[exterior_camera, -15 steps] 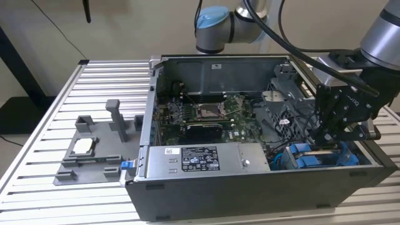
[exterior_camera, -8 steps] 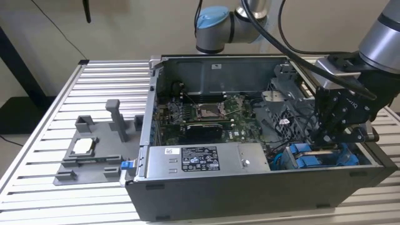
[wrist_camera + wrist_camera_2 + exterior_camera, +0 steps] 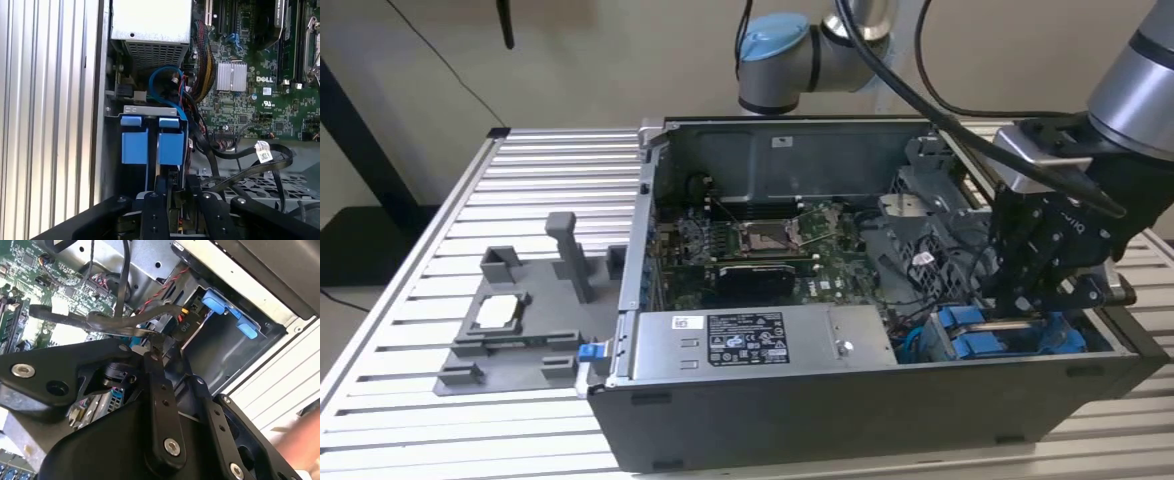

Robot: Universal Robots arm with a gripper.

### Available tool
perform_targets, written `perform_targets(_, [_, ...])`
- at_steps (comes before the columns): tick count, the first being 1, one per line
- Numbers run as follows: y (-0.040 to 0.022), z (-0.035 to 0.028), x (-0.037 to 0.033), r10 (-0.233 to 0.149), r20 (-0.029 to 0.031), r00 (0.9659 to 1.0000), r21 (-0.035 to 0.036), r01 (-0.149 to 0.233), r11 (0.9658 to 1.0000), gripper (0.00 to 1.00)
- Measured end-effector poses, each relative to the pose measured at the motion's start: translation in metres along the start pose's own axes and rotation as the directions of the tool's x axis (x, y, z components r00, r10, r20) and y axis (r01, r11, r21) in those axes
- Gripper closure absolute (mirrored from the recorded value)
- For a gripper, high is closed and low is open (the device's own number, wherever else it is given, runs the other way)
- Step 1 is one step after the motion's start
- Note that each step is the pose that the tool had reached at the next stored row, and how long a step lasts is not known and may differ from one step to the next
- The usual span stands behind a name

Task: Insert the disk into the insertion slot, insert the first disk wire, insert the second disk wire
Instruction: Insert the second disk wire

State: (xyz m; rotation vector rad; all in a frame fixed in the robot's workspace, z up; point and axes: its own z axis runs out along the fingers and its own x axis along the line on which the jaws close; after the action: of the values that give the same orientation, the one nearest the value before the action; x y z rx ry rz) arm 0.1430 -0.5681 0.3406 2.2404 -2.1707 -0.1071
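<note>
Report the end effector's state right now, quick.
End effector: down inside the computer case at the blue drive fittings, fingers close together around a dark connector; a firm grip cannot be told.

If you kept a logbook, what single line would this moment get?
gripper: down inside computer case | at insertion slot, blue tabs showing | holding: cannot tell | black cables loose beside it

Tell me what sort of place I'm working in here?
Likely a lab or workshop bench set up for PC assembly. An open computer case lies on a slatted aluminium table, a grey fixture tray sits beside it, and the gripper is down at the blue drive-bay fittings.
</note>
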Motion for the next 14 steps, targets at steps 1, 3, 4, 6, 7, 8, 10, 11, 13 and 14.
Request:
perform_targets(1, [0.0002, -0.0024, 0.0002, 0.000, 0.0014, 1.0000, 0.0000, 0.000, 1.0000, 0.70])
perform_targets(3, [0.0005, -0.0074, 0.0002, 0.000, 0.0041, 1.0000, 0.0000, 0.000, 1.0000, 0.70])
perform_targets(4, [0.0007, -0.0106, 0.0002, 0.000, 0.0052, 1.0000, 0.0000, 0.000, 1.0000, 0.70])
perform_targets(6, [0.0011, -0.0164, 0.0000, 0.000, 0.0069, 1.0000, 0.0001, 0.000, 1.0000, 0.70])
perform_targets(7, [0.0012, -0.0193, -0.0001, 0.000, 0.0074, 1.0000, 0.0002, 0.000, 1.0000, 0.70])
perform_targets(8, [0.0014, -0.0222, -0.0002, 0.000, 0.0074, 1.0000, 0.0002, 0.000, 1.0000, 0.70])
perform_targets(10, [0.0018, -0.0278, -0.0004, 0.000, 0.0077, 1.0000, 0.0002, 0.000, 1.0000, 0.70])
perform_targets(11, [0.0019, -0.0297, -0.0005, 0.000, 0.0076, 1.0000, 0.0002, 0.000, 1.0000, 0.70])
perform_targets(13, [0.0021, -0.0328, -0.0006, 0.000, 0.0076, 1.0000, 0.0002, 0.000, 1.0000, 0.70])
perform_targets(14, [0.0022, -0.0345, -0.0006, 0.001, 0.0075, 1.0000, 0.0002, -0.001, 1.0000, 0.70])
